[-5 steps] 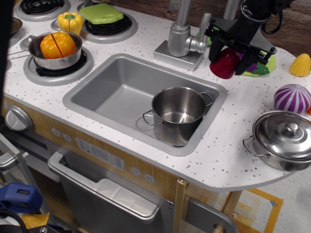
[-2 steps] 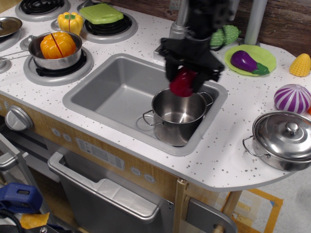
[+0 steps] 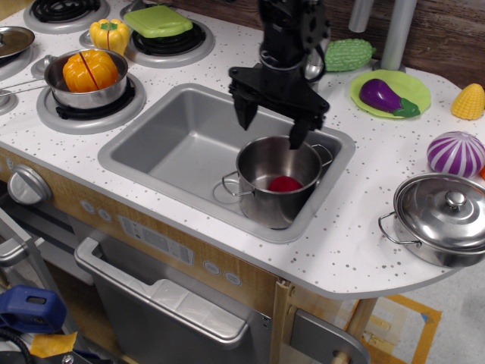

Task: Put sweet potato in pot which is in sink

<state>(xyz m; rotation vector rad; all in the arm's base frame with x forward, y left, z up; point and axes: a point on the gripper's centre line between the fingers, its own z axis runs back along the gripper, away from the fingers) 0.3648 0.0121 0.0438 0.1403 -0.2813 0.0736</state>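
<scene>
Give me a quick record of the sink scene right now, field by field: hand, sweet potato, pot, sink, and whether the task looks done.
hand: open, empty, above the pot's far rim
sweet potato: lying inside the pot, not touched by the hand
pot: upright, no lid, at the sink's right end
sink: holds only the pot
task state: looks done, sweet potato is in the pot
</scene>
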